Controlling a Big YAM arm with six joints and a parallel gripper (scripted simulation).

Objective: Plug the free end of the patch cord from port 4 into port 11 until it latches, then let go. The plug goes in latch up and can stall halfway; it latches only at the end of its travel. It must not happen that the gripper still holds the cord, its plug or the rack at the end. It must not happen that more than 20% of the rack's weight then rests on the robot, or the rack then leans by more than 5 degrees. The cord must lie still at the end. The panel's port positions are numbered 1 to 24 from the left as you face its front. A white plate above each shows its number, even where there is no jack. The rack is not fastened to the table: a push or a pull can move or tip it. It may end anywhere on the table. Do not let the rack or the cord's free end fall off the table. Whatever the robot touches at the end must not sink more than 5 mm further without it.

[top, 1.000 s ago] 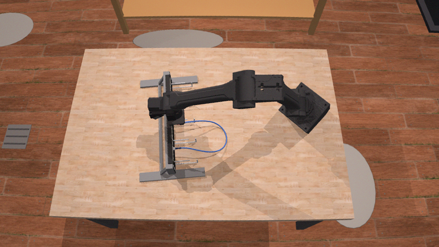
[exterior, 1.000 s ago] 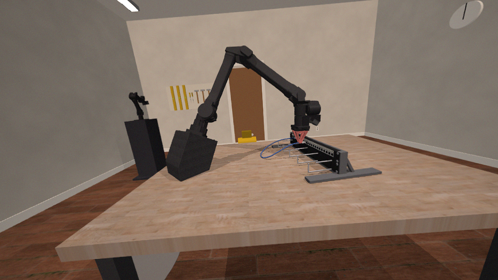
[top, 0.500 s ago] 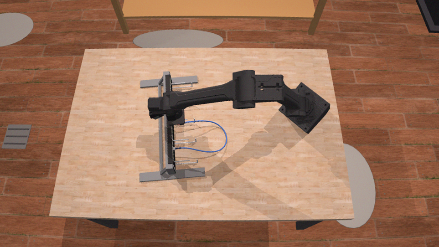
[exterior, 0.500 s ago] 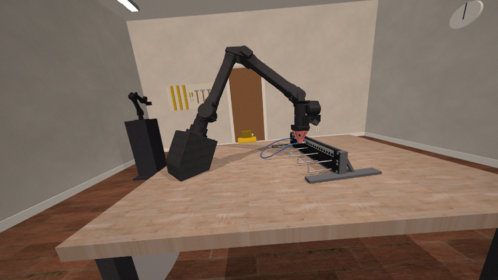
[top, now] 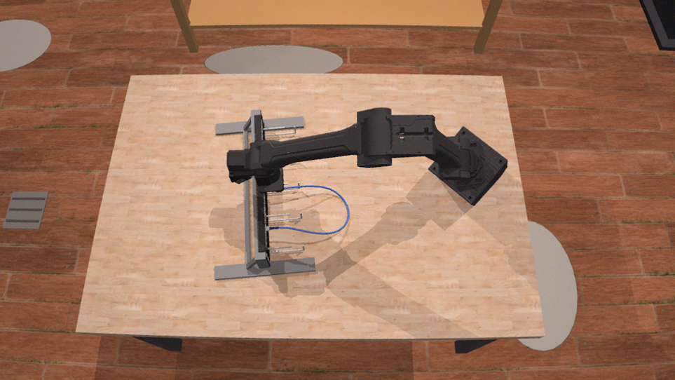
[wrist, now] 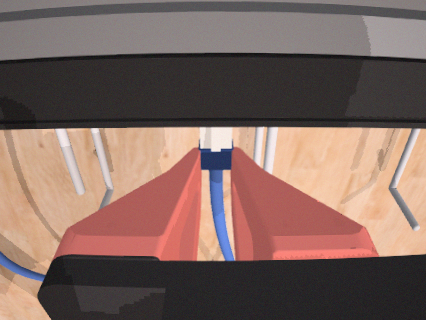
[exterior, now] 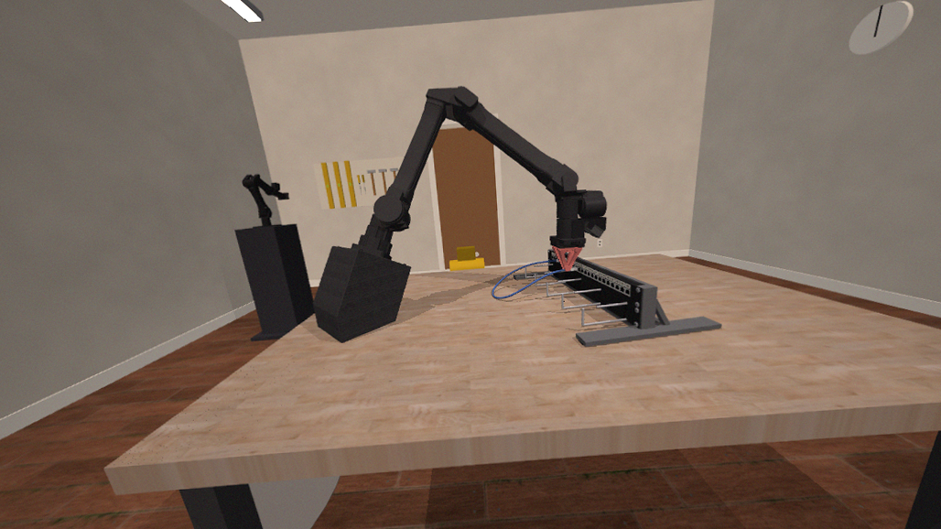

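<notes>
My gripper (exterior: 567, 267) (wrist: 216, 160) is shut on the plug (wrist: 216, 138) of the blue patch cord. The red fingertips grip its dark blue rear part. The plug's pale body points at the black patch panel (top: 260, 213) (exterior: 597, 289) (wrist: 200, 92), and its front end is hidden under the panel's edge, so I cannot tell how deep it sits. The cord (top: 348, 211) (exterior: 492, 290) (wrist: 218, 210) loops out in front of the panel; its other end meets the panel nearer the near foot in the top view. The port numbers are unreadable here. The rack stands upright.
Thin metal hooks (top: 301, 216) (exterior: 582, 319) (wrist: 406, 210) stick out from the panel's front on both sides of my fingers. The rack's grey feet (top: 296, 265) (exterior: 646, 331) lie flat on the table (top: 150, 292) (exterior: 468, 401). The arm reaches over the panel from its base.
</notes>
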